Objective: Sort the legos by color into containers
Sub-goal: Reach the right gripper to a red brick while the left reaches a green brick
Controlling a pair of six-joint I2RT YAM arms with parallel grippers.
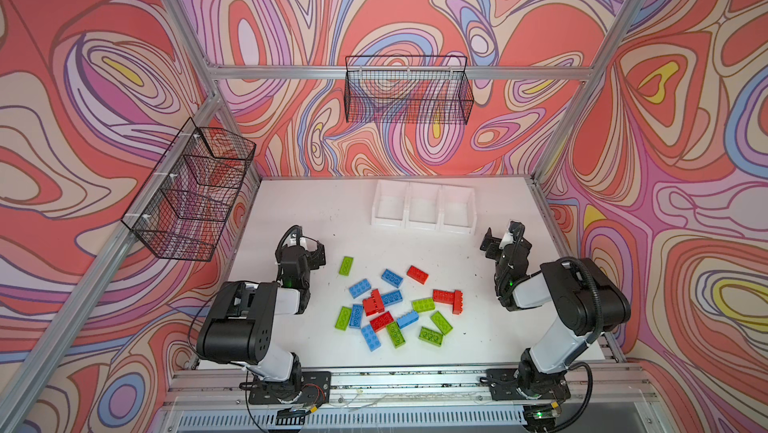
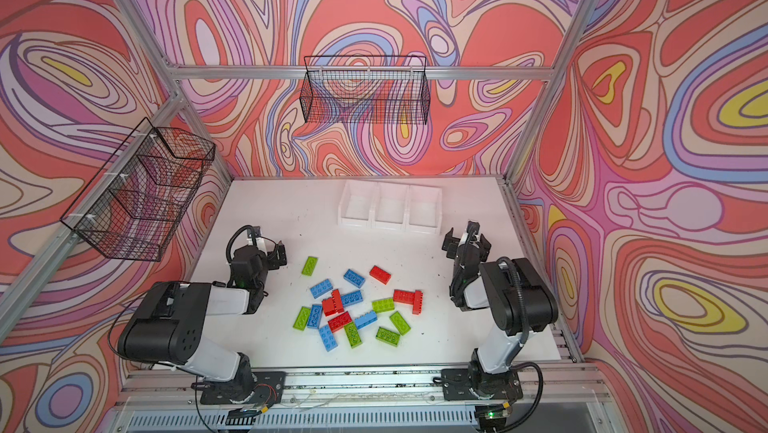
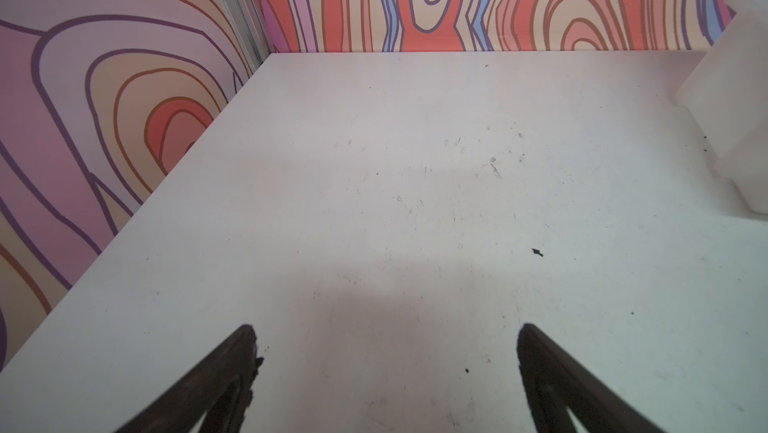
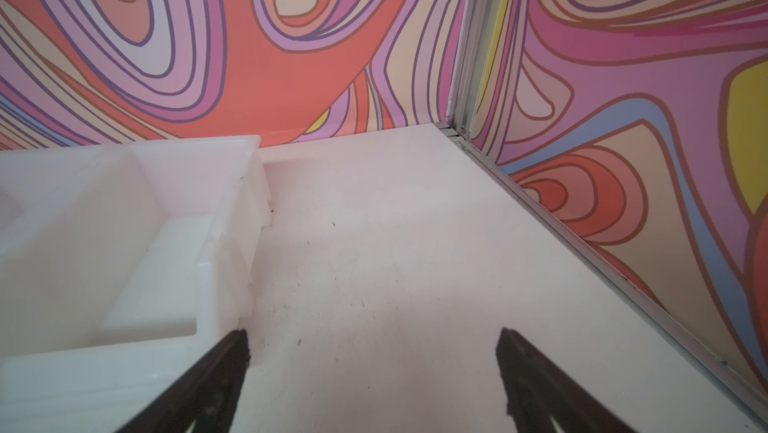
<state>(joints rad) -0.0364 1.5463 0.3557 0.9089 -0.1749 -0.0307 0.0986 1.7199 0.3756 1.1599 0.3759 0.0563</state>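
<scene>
Left gripper [image 1: 316, 251] hangs with its jaws spread wide and nothing between them, over bare white table [image 1: 286, 206] to the left of the legos [image 1: 392, 297]. The right gripper [image 1: 504, 240] is just as wide and empty, poised just beside the right end of the containers [image 1: 424, 225]. All the legos, lime green, light blue and red, lie loose in a cluster on the table between the two arms, well apart from the three joined white containers at the back, which stand empty; any moulded lettering on the studs is too small to read.
</scene>
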